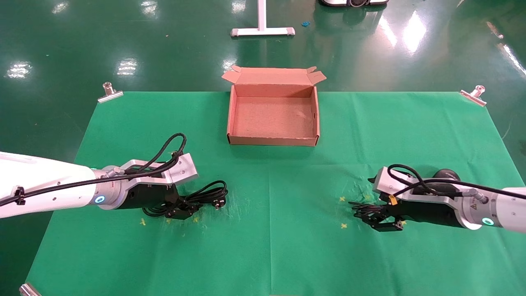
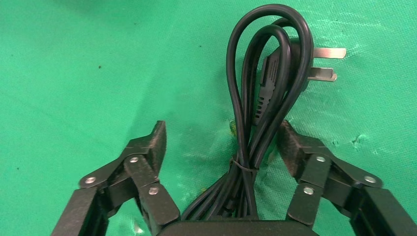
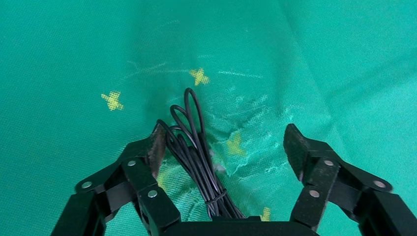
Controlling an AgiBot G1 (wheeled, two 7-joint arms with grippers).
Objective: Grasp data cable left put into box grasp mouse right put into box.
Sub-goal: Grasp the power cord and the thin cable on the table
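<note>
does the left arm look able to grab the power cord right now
Probably yes. The left gripper is open and down at the green cloth, with the power cord bundle lying between its fingers; nothing blocks it, so closing should catch the loops.

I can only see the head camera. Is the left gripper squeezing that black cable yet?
Observer: No. The left wrist view shows the left gripper open, with the power cord lying in its gap.
Operator: Is the cable all loose?
Observer: No, a thin tie binds its loops together.
Operator: What about the right gripper?
Observer: The right gripper is open too. The mouse cord lies inside its gap, off to one side.
</note>
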